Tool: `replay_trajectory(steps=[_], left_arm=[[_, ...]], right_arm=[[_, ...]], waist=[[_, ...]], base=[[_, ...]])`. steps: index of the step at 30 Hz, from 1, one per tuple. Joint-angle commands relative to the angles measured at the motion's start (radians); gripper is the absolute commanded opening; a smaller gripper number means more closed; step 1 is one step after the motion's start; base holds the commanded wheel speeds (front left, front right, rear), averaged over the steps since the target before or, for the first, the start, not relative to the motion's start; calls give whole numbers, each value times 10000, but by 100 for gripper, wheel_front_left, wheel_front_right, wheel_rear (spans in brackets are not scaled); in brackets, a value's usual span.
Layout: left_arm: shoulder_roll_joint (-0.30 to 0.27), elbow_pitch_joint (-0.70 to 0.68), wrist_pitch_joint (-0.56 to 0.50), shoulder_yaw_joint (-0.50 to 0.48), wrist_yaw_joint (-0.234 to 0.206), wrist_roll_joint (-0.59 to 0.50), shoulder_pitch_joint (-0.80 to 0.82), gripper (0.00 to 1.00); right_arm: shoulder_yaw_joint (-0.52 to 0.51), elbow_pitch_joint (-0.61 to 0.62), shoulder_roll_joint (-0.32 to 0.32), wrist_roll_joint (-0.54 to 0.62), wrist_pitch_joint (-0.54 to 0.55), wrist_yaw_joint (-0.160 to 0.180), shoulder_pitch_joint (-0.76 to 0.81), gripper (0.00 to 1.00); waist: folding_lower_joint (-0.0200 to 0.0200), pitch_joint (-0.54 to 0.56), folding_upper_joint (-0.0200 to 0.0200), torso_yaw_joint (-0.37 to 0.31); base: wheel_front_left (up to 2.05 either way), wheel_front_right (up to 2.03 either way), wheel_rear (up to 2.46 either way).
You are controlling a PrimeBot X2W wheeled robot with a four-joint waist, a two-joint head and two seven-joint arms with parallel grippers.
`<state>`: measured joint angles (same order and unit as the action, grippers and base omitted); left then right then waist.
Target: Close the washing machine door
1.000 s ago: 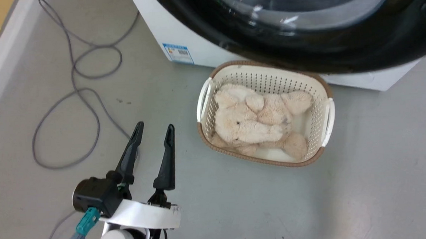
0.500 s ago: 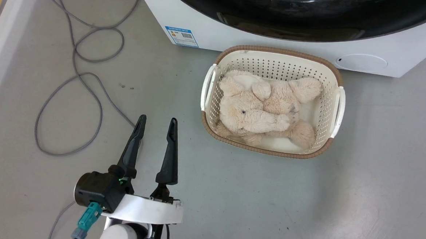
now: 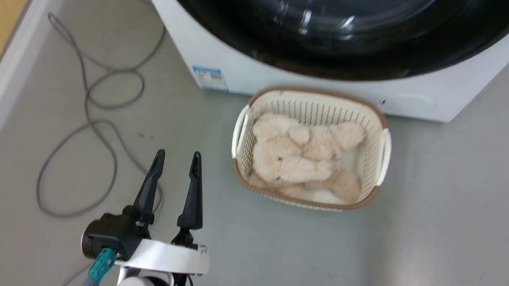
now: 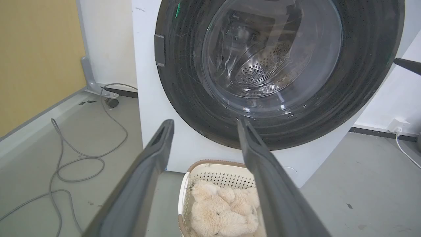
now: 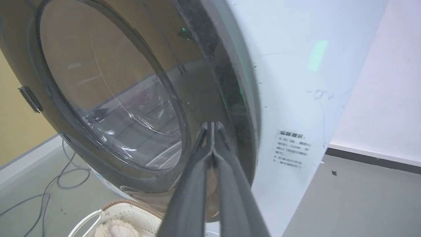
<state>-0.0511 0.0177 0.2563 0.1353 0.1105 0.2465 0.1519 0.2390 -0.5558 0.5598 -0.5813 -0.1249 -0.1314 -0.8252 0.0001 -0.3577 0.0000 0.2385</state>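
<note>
Black washing machine door (image 3: 340,34) now shut, no longer overhanging basket (image 3: 322,110)

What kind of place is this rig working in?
Likely a laundry corner in a test room: a white front-loading washing machine, a plastic basket with a plush toy on the grey floor, and a loose cable trailing nearby.

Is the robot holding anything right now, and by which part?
Nothing is held. The left jaws stand open; the right jaws are shut empty, tips near the door.
</note>
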Motion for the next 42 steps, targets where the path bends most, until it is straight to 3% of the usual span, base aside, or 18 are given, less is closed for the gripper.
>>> replay_trajectory(steps=[1, 6, 9, 19, 27, 28, 29, 30, 42], left_arm=[[8, 47, 55, -105, 65, -41, -228, 100], [8, 204, 55, -319, 67, -101, -638, 100], [9, 291, 55, -493, 68, -144, -848, 100], [9, 478, 55, -1003, 58, -267, -1397, 100], [9, 797, 55, -996, 66, -374, -1770, 100], [9, 833, 55, -1010, -9, -450, -1806, 100], [9, 861, 55, -990, -61, -487, -1851, 100], [9, 883, 55, -959, -109, -495, -1900, 100], [9, 943, 55, -771, -547, -616, -2199, 100]], right_arm=[[100, 72, -211, -35, -252, 7, 484, 0], [248, 561, -571, -26, -829, 7, 1760, 0], [62, 913, -706, 716, -1097, 7, 2554, 0], [-1772, 2767, -2912, 2352, -1328, 7, 5281, 0], [-2535, 4177, -4138, 3159, -1348, 7, 7296, 0], [-2619, 4305, -4268, 3223, -1350, 7, 7497, 22], [-2689, 4392, -4374, 3296, -1353, 7, 7688, 66], [-2735, 4454, -4466, 3366, -1355, 7, 7866, 100], [-2832, 4897, -5004, 3819, -1366, 7, 8914, 100]], waist=[[-1, 668, 0, -381], [-1, 1544, 0, -861], [-1, 1971, 0, -1130], [-1, 2916, 0, -1846], [-1, 3246, 0, -2076], [-1, 3272, 0, -2092], [-1, 3303, 0, -2111], [-1, 3332, 0, -2125], [-1, 3462, 0, -2170]], base=[[0, 0, 0], [0, 0, 0], [0, 0, 0], [0, 0, 0], [0, 0, 0], [0, 0, 0], [0, 0, 0], [0, 0, 0], [0, 0, 0]])
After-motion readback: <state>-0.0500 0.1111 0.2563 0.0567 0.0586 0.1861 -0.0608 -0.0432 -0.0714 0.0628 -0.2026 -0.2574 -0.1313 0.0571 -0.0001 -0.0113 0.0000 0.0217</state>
